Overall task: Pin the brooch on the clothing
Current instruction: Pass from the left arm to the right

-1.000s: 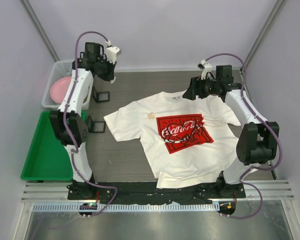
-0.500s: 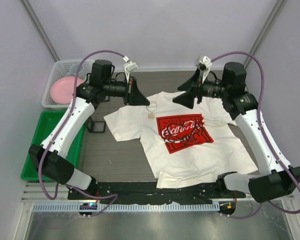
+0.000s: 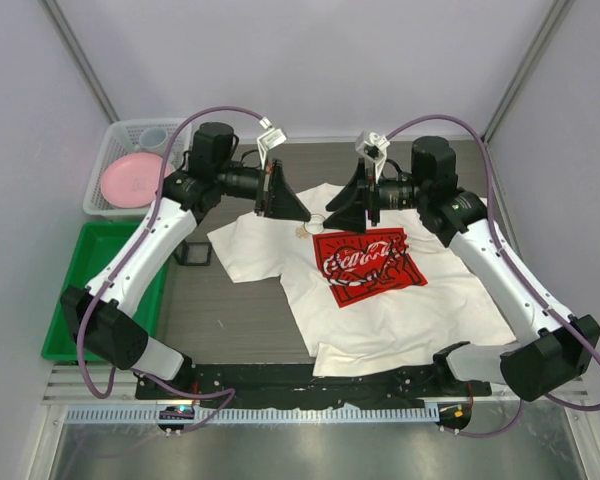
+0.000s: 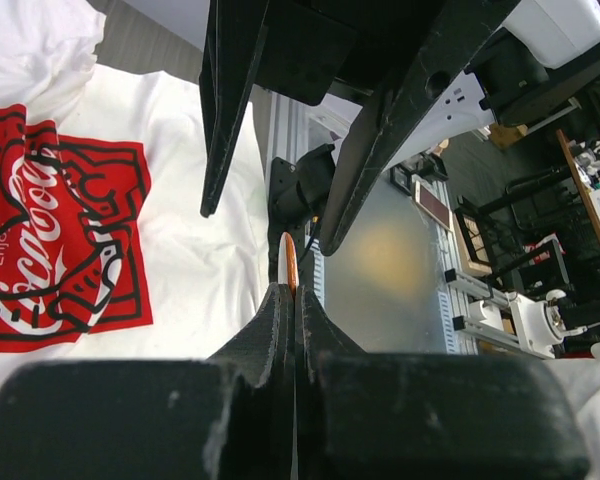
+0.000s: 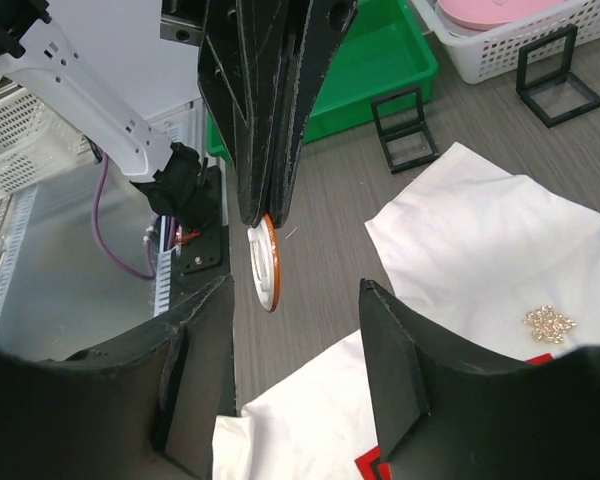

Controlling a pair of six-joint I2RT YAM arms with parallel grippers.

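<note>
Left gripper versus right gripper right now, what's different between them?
The left gripper is shut, pinching a round white-and-orange piece by its edge; the right gripper is open and holds nothing. The left gripper presents the piece; the right gripper's spread fingers face it without touching. Both hover tip to tip above the T-shirt.

Left jaws pinched together, right jaws spread
</note>
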